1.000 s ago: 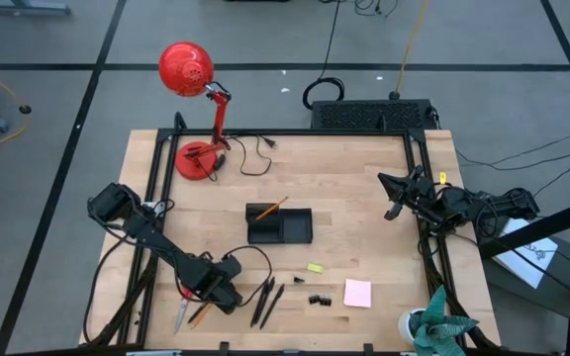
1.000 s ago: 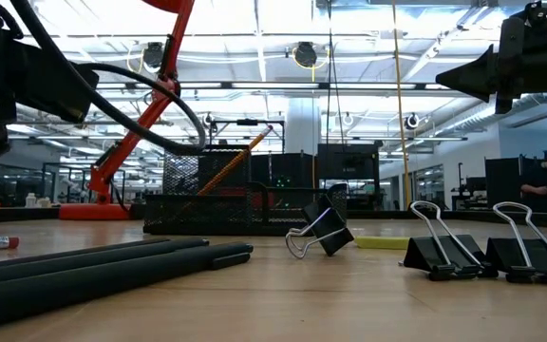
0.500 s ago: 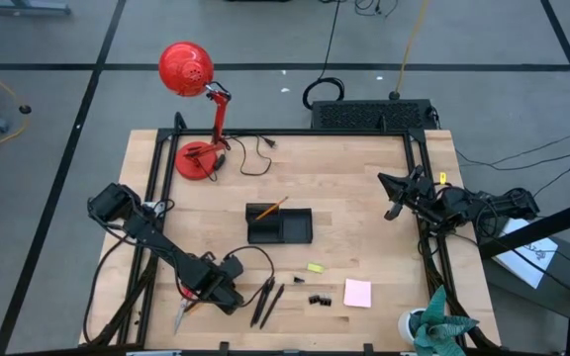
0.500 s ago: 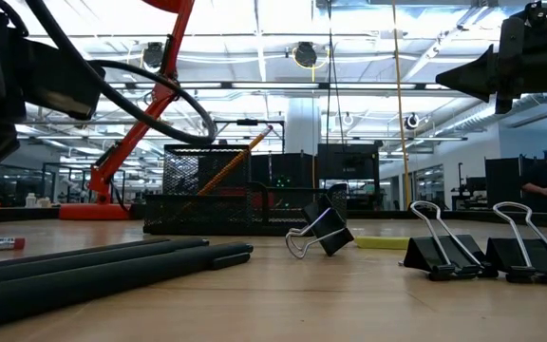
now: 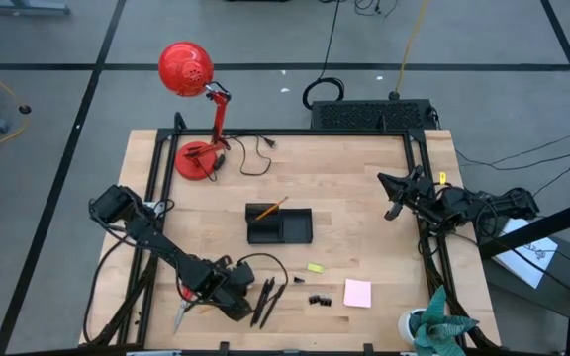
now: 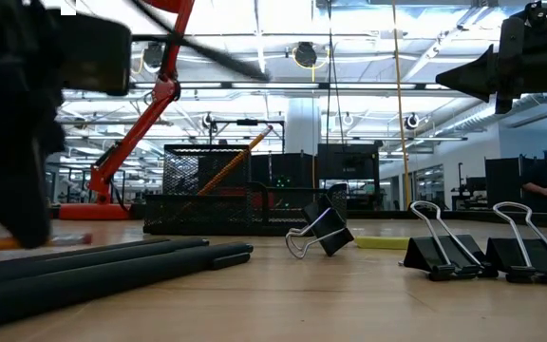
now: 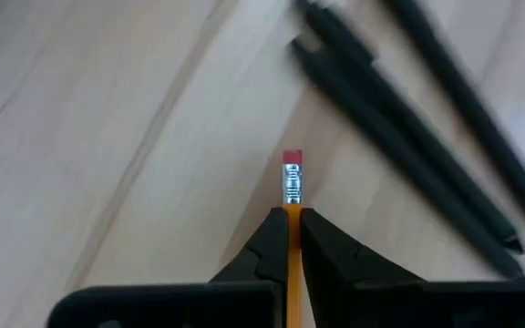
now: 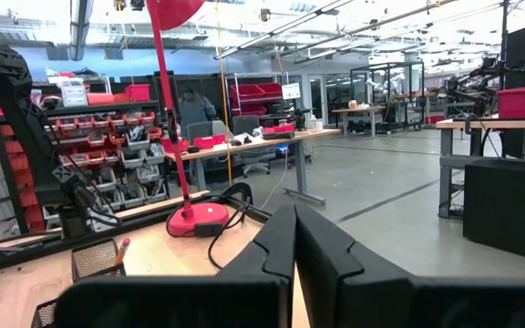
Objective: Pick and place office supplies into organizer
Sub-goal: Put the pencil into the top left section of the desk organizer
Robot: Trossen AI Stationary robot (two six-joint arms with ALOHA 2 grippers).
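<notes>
The left gripper (image 7: pixel 289 239) sat at the lower left of the high view, low over the pale wooden counter (image 5: pixel 364 198). Its fingers (image 7: pixel 264 246) were pinched tight on a slim orange pencil (image 7: pixel 291 219), whose metal band and red eraser stuck out past the tips. Three long black pens (image 7: pixel 399 128) lay just beside it, toward the upper right of the left wrist view. The small black rectangular organizer (image 5: pixel 279 224) stood at mid-frame in the high view, well apart, with another orange pencil (image 5: pixel 273 206) already leaning in it. The right gripper (image 5: pixel 394 195) waited at the right edge, fingers closed on nothing.

The grip looked narrow and near the eraser end, so the long unsupported shaft could pivot or slip on lifting, or sweep the pens.
</notes>
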